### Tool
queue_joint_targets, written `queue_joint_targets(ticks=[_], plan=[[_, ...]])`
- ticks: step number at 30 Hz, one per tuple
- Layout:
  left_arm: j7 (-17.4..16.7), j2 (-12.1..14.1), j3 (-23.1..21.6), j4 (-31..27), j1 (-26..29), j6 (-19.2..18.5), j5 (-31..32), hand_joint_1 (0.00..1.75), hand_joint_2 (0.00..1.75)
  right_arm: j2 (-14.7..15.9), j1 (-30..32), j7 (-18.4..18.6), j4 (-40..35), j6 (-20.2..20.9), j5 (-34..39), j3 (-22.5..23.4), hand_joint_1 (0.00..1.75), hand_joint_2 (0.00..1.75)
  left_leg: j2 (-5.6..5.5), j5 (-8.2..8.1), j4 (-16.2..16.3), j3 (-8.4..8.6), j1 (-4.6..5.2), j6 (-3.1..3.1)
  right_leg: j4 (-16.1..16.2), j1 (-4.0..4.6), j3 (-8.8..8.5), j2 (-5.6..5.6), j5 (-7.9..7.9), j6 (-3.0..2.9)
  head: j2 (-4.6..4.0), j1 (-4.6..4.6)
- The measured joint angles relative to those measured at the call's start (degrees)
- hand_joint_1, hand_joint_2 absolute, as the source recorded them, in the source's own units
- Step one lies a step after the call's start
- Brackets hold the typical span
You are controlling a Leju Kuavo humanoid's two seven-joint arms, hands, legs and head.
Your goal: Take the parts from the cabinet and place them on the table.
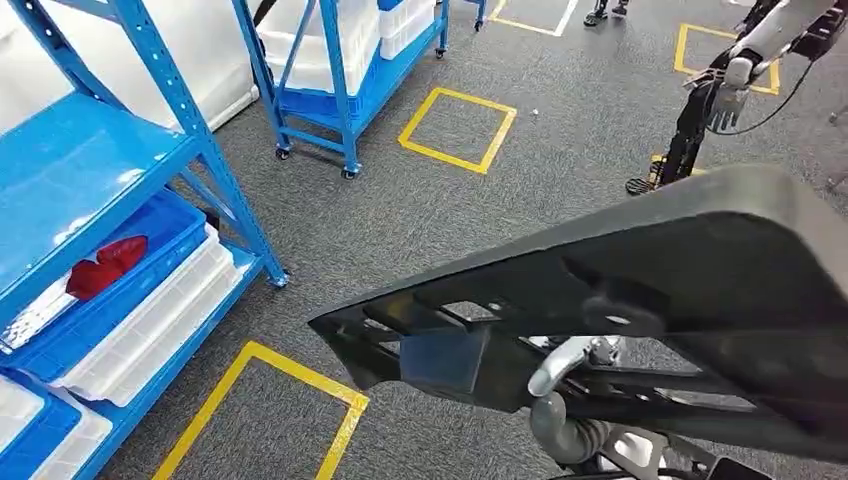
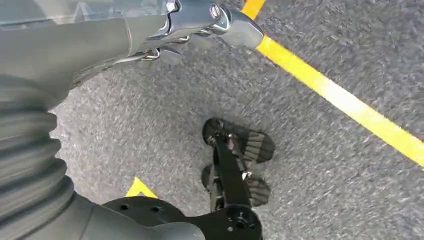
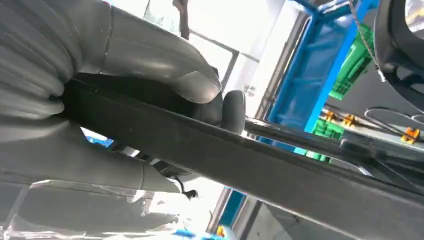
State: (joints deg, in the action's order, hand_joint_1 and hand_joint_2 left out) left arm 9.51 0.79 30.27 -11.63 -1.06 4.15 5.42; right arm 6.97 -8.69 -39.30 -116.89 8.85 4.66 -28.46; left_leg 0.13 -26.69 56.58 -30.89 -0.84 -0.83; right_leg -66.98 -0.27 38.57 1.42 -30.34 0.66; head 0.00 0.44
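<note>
My right hand is holding a big black part, with my thumb pressed on its top edge. The part is long and flat and sticks out in front of me, above the grey floor. The blue rack is off to my left side. My left hand is under the part, and it is open. I think I am carrying the part to the table now. I should squeeze tight, because the part is long and could tip. I should keep it level, walk slowly, and keep it away from the rack.
</note>
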Motion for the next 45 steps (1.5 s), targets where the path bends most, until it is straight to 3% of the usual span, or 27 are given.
queue_joint_targets(ticks=[2,3,4,6,7,8,12,15,17,18,19,21,22,23,27,28,29,30,32,33,35,36,37,38,42,43,45], plan=[[0.0,0.0,0.11,0.0,0.19,-0.04,0.13,0.0,1.75,-0.09,0.55,0.0,0.0,0.26,0.0,0.31,1.75,1.75,1.58,-0.1,0.05,-0.06,0.29,-0.11,-8.51,-0.36,4.21,-0.79,-3.01,0.28,0.0,0.0],[0.0,-0.02,0.11,0.0,0.19,-0.22,0.39,0.0,1.75,-0.11,0.85,0.0,0.0,0.29,0.0,0.48,1.75,1.75,2.31,-0.16,0.07,-0.05,0.35,-0.07,-9.31,-0.49,4.59,-0.87,-2.65,0.35,0.0,-0.02],[0.02,-0.04,0.11,0.0,0.17,-0.42,0.81,0.0,1.75,-0.15,1.04,0.0,-0.02,0.31,0.0,0.77,1.75,1.75,3.03,-0.27,0.1,-0.02,0.37,-0.03,-7.27,-0.55,3.55,-1.07,-1.03,0.4,-0.02,0.02],[0.09,-0.04,0.11,0.0,0.08,-1.07,1.4,0.0,1.75,-0.44,1.21,0.0,-0.48,0.26,0.0,1.42,1.75,1.75,4.2,-0.52,0.18,0.25,0.38,0.29,2.89,-0.5,-1.95,-2.51,3.63,0.18,0.0,0.02],[0.13,-0.07,0.11,0.0,0.06,-1.27,1.66,0.0,1.75,-0.48,1.17,0.0,-0.9,0.24,0.0,1.64,1.75,1.75,4.76,-0.71,0.25,0.51,0.45,0.56,8.04,-0.33,-4.9,-4.87,4.81,-0.14,-0.02,0.02],[0.13,-0.09,0.11,0.0,0.09,-1.36,1.9,0.0,1.75,-0.57,1.14,0.0,-1.14,0.04,-0.04,1.79,1.75,1.75,5.19,-0.96,0.38,0.55,0.88,0.96,8.94,0.43,-5.19,-5.83,4.18,-0.6,0.0,-0.04],[0.11,-0.24,0.09,0.0,-0.48,-2.12,2.6,0.0,1.75,-0.57,1.83,-0.02,-2.14,-1.75,-0.94,2.1,1.75,1.75,7.27,-1.22,0.18,1.14,0.74,2.21,9.43,0.43,-4.82,-3.02,4.62,-1.78,0.0,-0.04],[0.11,-0.55,0.04,0.0,-0.35,-2.34,2.86,0.0,1.75,-0.57,2.33,0.0,-2.71,-1.88,-1.14,2.23,1.75,1.75,1.18,-6.41,8.16,-2.19,0.12,2.77,10.0,0.01,-5.35,-1.39,5.03,-2.64,0.0,-0.42],[0.09,-0.63,0.04,0.0,-0.04,-2.36,2.89,0.0,1.75,-0.57,3.21,0.0,-2.71,-1.75,-1.44,2.3,1.75,1.75,0.35,-9.87,16.97,-6.4,0.13,2.98,9.95,0.19,-5.33,0.01,5.02,-2.76,-0.02,-0.44],[0.02,-0.68,0.04,0.0,0.1,-2.38,2.93,0.0,1.75,-0.57,3.56,0.0,-2.71,-1.77,-1.79,2.28,1.75,1.75,0.33,-9.8,19.01,-7.53,0.12,3.01,9.91,0.25,-5.35,0.89,5.02,-2.76,0.0,-0.46],[-0.09,-0.7,0.04,0.0,0.14,-2.36,2.95,0.0,1.75,-0.57,3.58,0.0,-2.69,-1.88,-1.96,2.21,1.75,1.75,0.29,-8.33,17.85,-7.15,0.12,2.96,9.84,0.25,-5.4,1.67,5.02,-2.75,-0.02,-0.42],[-0.11,-0.79,0.07,0.0,-0.04,-2.01,2.93,0.0,1.75,-0.83,3.37,0.0,-2.69,-2.56,-2.03,1.75,1.75,1.75,-0.39,-2.89,9.27,-3.56,0.03,2.78,9.55,0.21,-5.49,3.19,4.96,-2.64,-0.02,-0.44],[-0.17,-0.79,0.15,0.0,-0.06,-1.68,2.93,0.0,1.75,-1.05,3.18,0.0,-2.62,-3.04,-2.03,1.47,1.75,1.75,-2.15,-0.32,4.07,-1.33,-0.16,2.69,9.35,0.15,-5.47,3.85,4.84,-2.44,0.0,-0.46],[-0.39,-0.79,0.22,0.0,-0.02,-1.29,2.93,0.0,1.75,-1.11,2.8,0.0,-2.51,-3.28,-1.99,1.27,1.75,1.75,-5.06,-0.73,1.69,-0.42,-0.2,2.5,9.01,0.43,-5.19,4.45,4.74,-2.1,-0.02,-0.39],[-0.52,-0.87,0.9,0.0,-0.43,-0.77,2.71,0.0,1.75,-1.11,2.13,0.0,-2.21,-3.89,-1.44,1.07,1.75,1.75,-3.13,-0.55,0.76,-0.11,0.08,1.32,9.28,-0.05,-4.29,6.96,5.48,-0.46,0.0,-0.39],[-0.48,-1.1,0.94,0.0,-0.5,-0.9,2.93,0.0,1.75,-1.09,2.12,0.0,-2.21,-3.87,-1.44,1.07,1.75,1.75,-2.12,-0.09,0.08,0.06,-0.36,0.69,8.68,-0.15,-4.14,5.92,5.05,-0.41,-0.02,-0.39],[-0.33,-1.09,1.03,0.0,-0.47,-0.9,2.99,0.0,1.75,-1.09,1.89,0.0,-2.21,-3.85,-1.31,1.03,1.75,1.75,-1.48,0.06,-0.22,0.14,-0.24,0.28,6.8,0.19,-3.16,2.52,3.57,-0.2,0.0,-0.12],[-0.13,-1.11,1.14,0.0,-0.37,-0.92,2.99,0.0,1.75,-1.09,1.74,0.0,-2.21,-3.82,-1.05,1.01,1.75,1.75,-0.71,0.08,-0.21,0.06,-0.03,0.09,2.82,0.16,-1.14,0.49,1.19,0.09,-0.02,0.02],[0.13,-1.22,1.31,0.0,-0.08,-0.98,2.91,0.0,1.75,-1.09,2.03,0.0,-2.14,-3.71,-0.48,1.03,1.75,1.75,0.85,-0.03,-0.16,0.03,0.24,-0.02,-6.53,-0.16,3.36,-0.7,-2.7,0.48,0.0,0.0],[0.13,-1.22,1.35,0.0,-0.04,-1.01,2.93,0.0,1.75,-1.09,2.22,0.0,-2.06,-3.67,-0.42,1.01,1.75,1.75,1.73,-0.07,-0.13,0.01,0.28,-0.03,-9.34,-0.28,4.78,-0.83,-3.21,0.61,0.0,0.02],[0.13,-1.33,1.35,0.0,-0.17,-0.98,3.17,0.0,1.75,-1.09,2.73,0.0,-2.03,-3.52,-0.44,1.07,1.75,1.75,3.07,-0.25,-0.1,0.09,0.29,0.12,-6.05,-0.45,3.14,-1.13,-0.5,0.71,-0.02,0.04],[0.13,-1.4,1.35,0.0,-0.25,-0.92,3.37,0.0,1.75,-1.09,2.95,0.0,-2.03,-3.34,-0.46,1.14,1.75,1.75,3.74,-0.41,-0.03,0.19,0.29,0.26,-0.5,-0.47,0.15,-1.77,2.08,0.63,0.0,0.02],[0.22,-1.47,1.35,0.0,-0.26,-0.9,3.5,0.0,1.75,-1.09,3.06,0.0,-2.03,-3.12,-0.48,1.23,1.75,1.75,4.22,-0.57,0.05,0.33,0.29,0.44,4.62,-0.43,-2.72,-2.99,3.99,0.48,0.0,0.04],[0.35,-1.53,1.35,0.0,-0.18,-0.9,3.65,0.0,1.75,-1.09,3.16,0.0,-2.05,-2.88,-0.57,1.46,1.75,1.75,4.8,-0.86,0.16,0.56,0.6,0.82,9.07,0.06,-4.99,-6.35,3.93,0.03,-0.02,0.04],[0.57,-1.6,1.35,0.0,-0.22,-1.07,4.15,0.0,1.75,-1.05,4.26,0.0,-2.3,-2.86,-0.79,2.45,1.75,1.75,6.91,-1.23,0.09,1.01,0.75,2.03,9.09,0.68,-4.57,-3.56,4.34,-1.35,0.0,-0.15],[0.63,-1.6,1.35,0.0,-0.3,-1.09,4.22,0.0,1.75,-1.03,4.43,0.0,-2.43,-2.86,-0.81,2.62,1.75,1.75,6.38,-1.65,0.32,0.97,0.51,2.49,9.62,-0.03,-4.93,-2.84,4.75,-1.89,0.0,-0.11],[0.7,-1.71,1.33,0.0,-0.22,-1.33,4.37,0.0,1.75,-1.05,4.51,0.0,-2.56,-2.99,-1.03,2.67,1.75,1.75,1.63,-4.8,4.97,-0.82,0.14,2.81,9.82,-0.04,-5.04,-1.91,4.86,-2.45,0.0,-0.33]])
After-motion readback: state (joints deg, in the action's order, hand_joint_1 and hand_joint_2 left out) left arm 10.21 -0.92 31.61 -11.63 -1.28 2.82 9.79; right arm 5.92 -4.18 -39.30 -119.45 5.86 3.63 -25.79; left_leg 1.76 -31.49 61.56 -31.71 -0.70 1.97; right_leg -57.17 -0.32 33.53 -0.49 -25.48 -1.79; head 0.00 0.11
